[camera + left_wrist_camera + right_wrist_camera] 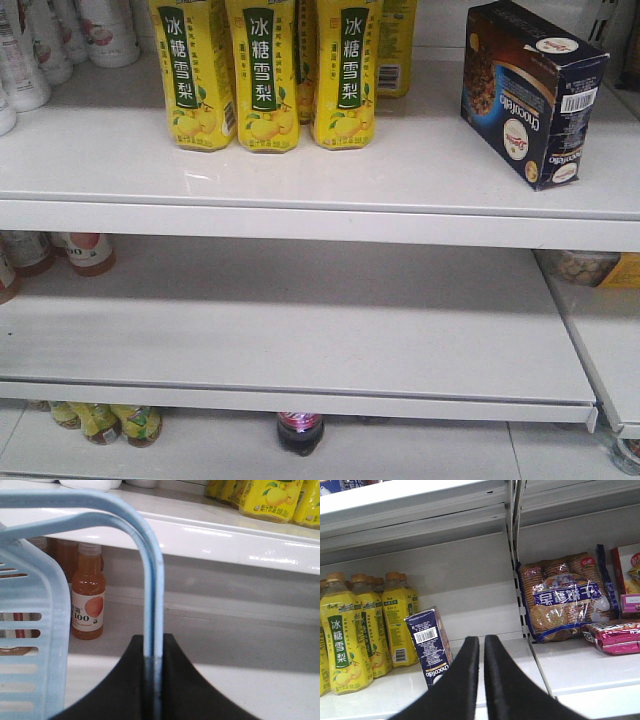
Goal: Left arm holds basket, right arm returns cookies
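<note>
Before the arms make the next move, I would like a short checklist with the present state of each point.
1. Cookies on the shelf: ok, the box stands there, to the right of the yellow drinks.
2. Box seated squarely: not ok, it looks tilted and turned at an angle.
3. Right gripper free of the box: ok, jaws nearly together with nothing between them, box apart on the left.
4. Basket held: ok, the left gripper is shut on the hoop handle.
5. Basket contents: cannot tell, the inside is not shown.
</note>
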Tool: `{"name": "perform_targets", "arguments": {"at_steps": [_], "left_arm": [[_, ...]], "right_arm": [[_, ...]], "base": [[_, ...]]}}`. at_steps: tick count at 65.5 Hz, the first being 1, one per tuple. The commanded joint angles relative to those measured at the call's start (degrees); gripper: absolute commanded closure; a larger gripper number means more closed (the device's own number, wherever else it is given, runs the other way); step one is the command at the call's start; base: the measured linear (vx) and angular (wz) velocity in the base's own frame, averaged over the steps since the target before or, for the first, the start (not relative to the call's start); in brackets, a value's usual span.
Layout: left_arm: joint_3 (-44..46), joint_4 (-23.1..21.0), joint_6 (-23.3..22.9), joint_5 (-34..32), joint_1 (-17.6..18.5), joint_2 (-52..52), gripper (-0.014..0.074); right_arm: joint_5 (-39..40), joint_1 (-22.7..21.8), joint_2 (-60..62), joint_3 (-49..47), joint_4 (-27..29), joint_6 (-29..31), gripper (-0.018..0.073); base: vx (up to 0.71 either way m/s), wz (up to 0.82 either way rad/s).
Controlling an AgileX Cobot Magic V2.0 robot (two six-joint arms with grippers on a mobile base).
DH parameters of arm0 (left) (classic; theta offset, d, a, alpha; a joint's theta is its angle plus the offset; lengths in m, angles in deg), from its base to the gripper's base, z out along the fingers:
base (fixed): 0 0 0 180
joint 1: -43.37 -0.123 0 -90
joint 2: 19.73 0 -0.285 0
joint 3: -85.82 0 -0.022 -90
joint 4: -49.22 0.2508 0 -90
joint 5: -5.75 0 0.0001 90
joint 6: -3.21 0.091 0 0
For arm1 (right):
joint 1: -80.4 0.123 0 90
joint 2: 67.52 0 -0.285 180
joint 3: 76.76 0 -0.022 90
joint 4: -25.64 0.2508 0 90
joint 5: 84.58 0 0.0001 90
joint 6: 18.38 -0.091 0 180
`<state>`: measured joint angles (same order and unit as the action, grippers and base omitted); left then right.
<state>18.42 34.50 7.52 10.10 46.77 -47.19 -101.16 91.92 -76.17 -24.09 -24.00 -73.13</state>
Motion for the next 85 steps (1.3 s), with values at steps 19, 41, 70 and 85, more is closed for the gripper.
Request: {"name": "perform_targets", "arguments": {"at_steps": [19, 41, 70, 85], "left_arm": [[-5.8, 5.0, 0.3, -12.0, -0.1, 6.0, 0.0596], [-7.7, 7.7, 0.5, -4.0, -0.1, 15.0, 0.0596], [-10.1, 11.2, 0.5, -1.1, -0.1, 21.2, 0.0596], [-10.0, 11.7, 0.5, -0.9, -0.1, 21.1, 0.0596]], "right_arm": [[2.5, -0.2, -0.8, -1.2, -1.3, 0.3, 0.057], [2.5, -0.2, -0.8, -1.2, -1.3, 0.3, 0.057], [2.5, -0.2, -0.8, -1.2, -1.3, 0.3, 0.057], [2.6, -0.2, -0.8, -1.2, -1.3, 0.3, 0.057]], "base": [[0.0, 0.0], [0.0, 0.0], [0.0, 0.0], [0.0, 0.0]]}}
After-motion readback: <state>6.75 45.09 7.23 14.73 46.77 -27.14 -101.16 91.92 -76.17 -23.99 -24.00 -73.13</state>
